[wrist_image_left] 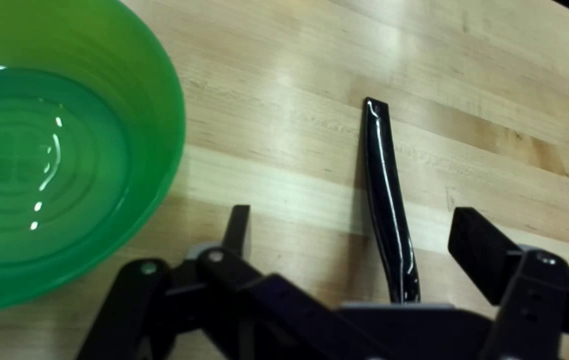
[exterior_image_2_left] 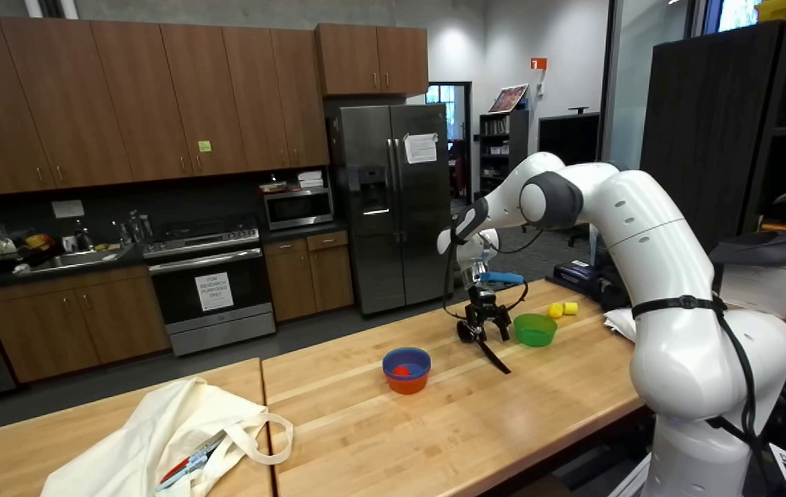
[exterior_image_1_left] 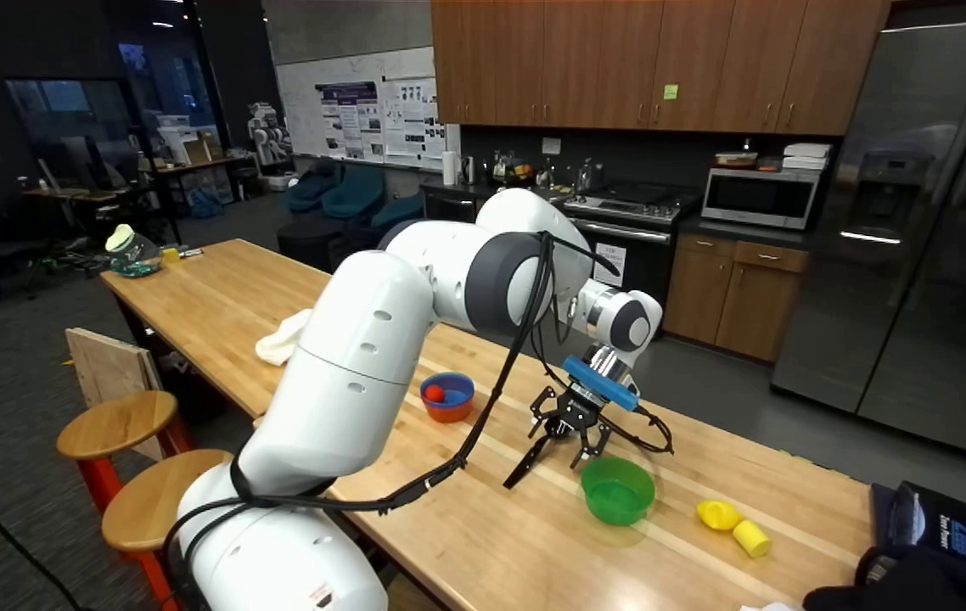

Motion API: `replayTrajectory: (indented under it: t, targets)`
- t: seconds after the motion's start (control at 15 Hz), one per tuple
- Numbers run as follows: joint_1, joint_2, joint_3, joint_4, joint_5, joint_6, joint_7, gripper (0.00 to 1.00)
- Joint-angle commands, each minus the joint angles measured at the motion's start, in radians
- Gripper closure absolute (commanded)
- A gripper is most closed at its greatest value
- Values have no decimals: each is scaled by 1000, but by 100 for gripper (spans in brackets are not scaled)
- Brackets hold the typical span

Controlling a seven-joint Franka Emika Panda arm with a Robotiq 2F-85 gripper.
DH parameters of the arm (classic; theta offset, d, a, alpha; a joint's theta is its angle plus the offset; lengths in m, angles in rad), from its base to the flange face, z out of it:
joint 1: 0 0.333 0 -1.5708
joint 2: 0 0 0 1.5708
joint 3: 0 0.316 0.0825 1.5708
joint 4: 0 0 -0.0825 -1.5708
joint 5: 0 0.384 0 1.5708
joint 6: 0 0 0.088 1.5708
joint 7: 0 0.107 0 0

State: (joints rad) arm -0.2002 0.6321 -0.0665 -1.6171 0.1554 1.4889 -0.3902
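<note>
My gripper (wrist_image_left: 352, 225) is open and points down, its fingers on either side of a black utensil. The utensil's glossy handle (wrist_image_left: 389, 200) runs between the fingers with room on both sides; its other end is hidden under the gripper in the wrist view. In an exterior view the utensil has a rounded dark end (exterior_image_2_left: 465, 333) beside the gripper (exterior_image_2_left: 488, 333), and its handle lies toward the front of the table. A translucent green bowl (wrist_image_left: 157, 125) stands upright close beside one finger. It shows in both exterior views (exterior_image_1_left: 617, 492) (exterior_image_2_left: 535, 333) and looks empty.
A blue bowl (exterior_image_1_left: 459, 383) sits in an orange bowl (exterior_image_1_left: 449, 413) with a red ball (exterior_image_1_left: 434, 393). A yellow lemon-shaped thing (exterior_image_1_left: 718, 514) and yellow cylinder (exterior_image_1_left: 752, 539) lie beyond the green bowl. A cloth bag (exterior_image_2_left: 158, 428) and a black box (exterior_image_1_left: 950, 535) are at opposite ends.
</note>
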Motion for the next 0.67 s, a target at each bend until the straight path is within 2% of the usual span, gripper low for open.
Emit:
replayTrajectory:
  t: [0.0, 0.6]
  targets:
    - [-27, 54, 22, 90, -38, -71, -63, 0]
    - [-14, 149, 60, 241, -162, -208, -175, 0]
